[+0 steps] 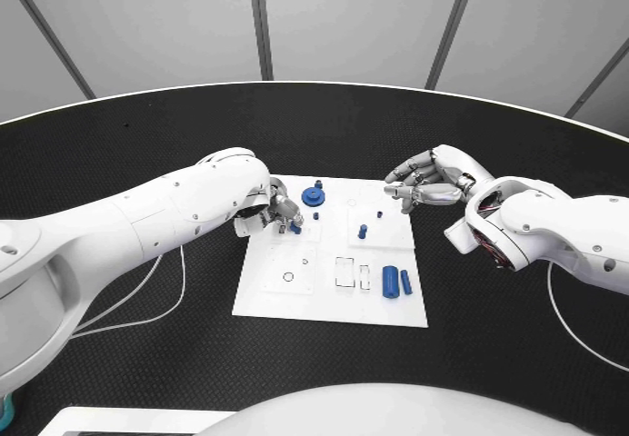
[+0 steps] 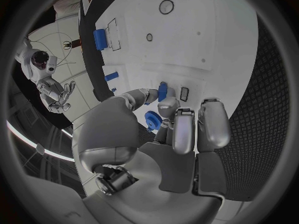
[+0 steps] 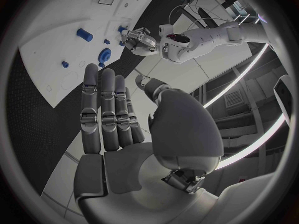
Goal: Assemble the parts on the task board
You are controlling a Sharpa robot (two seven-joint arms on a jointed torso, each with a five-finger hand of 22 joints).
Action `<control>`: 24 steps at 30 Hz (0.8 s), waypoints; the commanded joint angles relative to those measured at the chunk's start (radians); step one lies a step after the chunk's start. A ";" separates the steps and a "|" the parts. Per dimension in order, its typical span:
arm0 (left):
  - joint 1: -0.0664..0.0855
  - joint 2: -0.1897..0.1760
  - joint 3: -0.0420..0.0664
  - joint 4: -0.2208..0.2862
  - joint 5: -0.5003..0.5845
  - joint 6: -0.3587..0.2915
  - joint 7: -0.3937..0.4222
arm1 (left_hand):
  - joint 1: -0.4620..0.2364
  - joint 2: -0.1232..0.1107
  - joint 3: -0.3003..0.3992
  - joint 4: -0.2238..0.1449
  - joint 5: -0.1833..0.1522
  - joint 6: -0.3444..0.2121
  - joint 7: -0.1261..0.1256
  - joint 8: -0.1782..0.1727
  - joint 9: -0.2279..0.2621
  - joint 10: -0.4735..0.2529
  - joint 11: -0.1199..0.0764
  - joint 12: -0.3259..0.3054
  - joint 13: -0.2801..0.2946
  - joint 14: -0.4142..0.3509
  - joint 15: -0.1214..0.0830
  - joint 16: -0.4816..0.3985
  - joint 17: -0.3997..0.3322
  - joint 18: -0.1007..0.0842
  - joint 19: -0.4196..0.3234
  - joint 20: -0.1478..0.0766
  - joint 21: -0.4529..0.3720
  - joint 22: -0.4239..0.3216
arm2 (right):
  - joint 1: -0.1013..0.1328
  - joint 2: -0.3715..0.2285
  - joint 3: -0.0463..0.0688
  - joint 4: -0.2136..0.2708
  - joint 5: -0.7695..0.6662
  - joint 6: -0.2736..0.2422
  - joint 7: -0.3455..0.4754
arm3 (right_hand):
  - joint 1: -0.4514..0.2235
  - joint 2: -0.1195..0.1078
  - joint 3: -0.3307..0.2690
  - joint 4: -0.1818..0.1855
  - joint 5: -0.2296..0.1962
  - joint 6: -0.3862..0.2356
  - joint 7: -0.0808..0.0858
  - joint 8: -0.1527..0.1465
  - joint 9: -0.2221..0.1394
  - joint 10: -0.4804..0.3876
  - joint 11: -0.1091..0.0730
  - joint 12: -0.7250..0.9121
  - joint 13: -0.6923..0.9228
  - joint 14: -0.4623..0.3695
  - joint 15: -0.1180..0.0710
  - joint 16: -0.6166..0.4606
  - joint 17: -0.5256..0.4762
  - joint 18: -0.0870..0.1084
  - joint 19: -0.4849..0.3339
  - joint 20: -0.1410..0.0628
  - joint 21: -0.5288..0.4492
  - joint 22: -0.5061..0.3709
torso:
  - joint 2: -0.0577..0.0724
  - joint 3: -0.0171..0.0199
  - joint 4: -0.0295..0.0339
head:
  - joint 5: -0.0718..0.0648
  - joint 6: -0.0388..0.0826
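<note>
Silver fingers fill the left wrist view: the left hand pinches a small blue peg between thumb and a finger, low over the task board at its upper left in the head view. That peg looks light, stiff and smooth, likely slippery; a grip across its middle seems safest. Beside the hand sits a blue gear, close enough to get bumped. Further out, two blue cylinders lie at the board's lower right. Over at the upper right edge, the right hand hovers empty, fingers held close together.
</note>
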 commanded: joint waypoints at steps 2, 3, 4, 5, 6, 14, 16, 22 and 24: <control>0.000 0.003 0.000 0.000 -0.001 0.000 -0.003 | 0.016 0.008 0.117 -0.123 0.005 0.022 -0.014 0.002 0.002 0.003 -0.001 0.004 0.000 0.047 -0.009 0.005 0.025 -0.013 0.000 -0.006 0.006 0.002 | 0.000 0.000 0.000 0.000 0.000 0.000 0.000 | -0.003 -0.001 0.001 0.004 0.005 -0.005 -0.001 0.001 0.000 -0.009 0.000 0.005 0.002 -0.007 0.001 0.001 0.003 0.003 0.000 0.001 0.000 -0.001 | 0.001 0.0000 -0.0011 | 0.001 0.000; 0.000 0.005 0.000 0.000 -0.002 0.003 -0.005 | 0.015 0.007 0.117 -0.122 0.008 0.023 -0.015 0.002 0.003 0.004 -0.001 0.005 0.000 0.048 -0.009 0.005 0.026 -0.014 0.000 -0.006 0.007 0.002 | 0.000 0.001 0.000 0.000 0.000 0.000 0.000 | -0.003 -0.001 0.001 0.004 0.005 -0.005 -0.001 0.001 0.000 -0.009 0.000 0.005 0.002 -0.007 0.001 0.001 0.003 0.003 0.000 0.001 0.000 -0.001 | 0.001 0.0001 -0.0011 | 0.001 -0.001; 0.000 0.006 0.000 0.000 -0.003 0.006 -0.007 | 0.015 0.007 0.117 -0.122 0.008 0.023 -0.015 0.002 0.003 0.004 -0.001 0.005 0.000 0.048 -0.009 0.005 0.026 -0.014 0.000 -0.006 0.007 0.002 | 0.000 0.001 0.000 0.000 0.000 0.000 0.000 | -0.003 -0.001 0.001 0.004 0.005 -0.005 -0.001 0.001 0.000 -0.009 0.000 0.005 0.002 -0.007 0.001 0.001 0.003 0.003 0.000 0.001 0.000 -0.001 | 0.001 0.0001 -0.0011 | 0.001 -0.001; 0.000 0.006 0.000 0.000 -0.004 0.008 -0.008 | 0.014 0.007 0.117 -0.122 0.008 0.023 -0.015 0.002 0.003 0.004 -0.001 0.005 0.000 0.048 -0.009 0.005 0.026 -0.014 0.000 -0.006 0.007 0.002 | 0.000 0.001 0.000 0.000 0.000 0.000 0.000 | -0.003 -0.001 0.001 0.004 0.005 -0.005 -0.001 0.001 0.000 -0.009 0.000 0.005 0.002 -0.007 0.001 0.001 0.003 0.003 0.000 0.001 0.000 -0.001 | 0.001 0.0002 -0.0008 | 0.000 -0.001; 0.000 0.006 0.000 0.000 -0.004 0.009 -0.008 | 0.014 0.006 0.117 -0.122 0.010 0.024 -0.015 0.003 0.004 0.005 -0.002 0.005 0.000 0.048 -0.009 0.005 0.026 -0.013 0.000 -0.006 0.007 0.002 | 0.000 0.001 0.000 0.000 0.000 0.001 0.000 | -0.003 -0.001 0.001 0.004 0.005 -0.005 -0.001 0.001 0.000 -0.009 0.000 0.005 0.002 -0.007 0.001 0.001 0.003 0.003 0.000 0.001 0.000 -0.001 | 0.001 0.0002 -0.0008 | 0.000 -0.001; 0.000 0.007 0.000 -0.001 -0.012 0.028 -0.015 | 0.013 0.006 0.117 -0.122 0.012 0.024 -0.015 0.003 0.005 0.005 -0.002 0.004 -0.002 0.048 -0.009 0.005 0.026 -0.014 0.000 -0.006 0.007 0.003 | 0.000 0.000 0.000 0.000 0.000 0.002 -0.001 | -0.003 -0.001 0.001 0.004 0.007 -0.005 -0.001 0.001 0.000 -0.010 0.000 0.005 0.003 -0.007 0.001 0.001 0.003 0.003 0.000 0.001 0.000 -0.002 | 0.000 0.0000 -0.0004 | -0.001 -0.004; 0.000 0.007 0.000 0.000 -0.014 0.031 -0.016 | 0.013 0.004 0.117 -0.122 0.013 0.024 -0.016 0.003 0.005 0.006 -0.002 0.005 0.000 0.047 -0.010 0.005 0.025 -0.014 0.001 -0.007 0.007 0.004 | 0.000 0.000 0.000 0.000 0.000 0.002 -0.002 | -0.003 -0.001 0.001 0.004 0.007 -0.005 -0.001 0.001 0.000 -0.010 0.000 0.005 0.003 -0.007 0.001 0.001 0.003 0.003 0.000 0.001 0.000 -0.002 | 0.000 -0.0003 -0.0002 | -0.001 -0.005; 0.000 0.008 0.000 0.002 -0.016 0.022 -0.017 | 0.013 0.003 0.117 -0.123 0.016 0.025 -0.016 0.003 0.006 0.007 -0.003 0.006 0.000 0.048 -0.010 0.005 0.026 -0.014 0.001 -0.007 0.008 0.004 | 0.000 0.001 0.000 -0.001 0.000 0.003 -0.001 | -0.002 -0.002 0.002 0.004 0.009 -0.005 -0.001 0.001 0.000 -0.010 0.000 0.005 0.004 -0.007 0.001 0.001 0.004 0.003 0.001 0.001 0.001 -0.002 | 0.000 -0.0006 -0.0004 | -0.002 -0.004; 0.000 0.009 0.000 0.002 -0.016 0.018 -0.018 | 0.012 0.003 0.117 -0.123 0.017 0.026 -0.017 0.004 0.007 0.006 -0.003 0.005 -0.001 0.048 -0.010 0.005 0.026 -0.013 0.000 -0.007 0.007 0.001 | 0.000 0.001 0.000 -0.001 0.000 0.003 -0.001 | -0.002 -0.002 0.002 0.004 0.009 -0.005 -0.001 0.001 0.000 -0.010 0.000 0.005 0.004 -0.007 0.001 0.001 0.004 0.003 0.001 0.001 0.001 -0.002 | 0.000 -0.0006 -0.0004 | -0.002 -0.004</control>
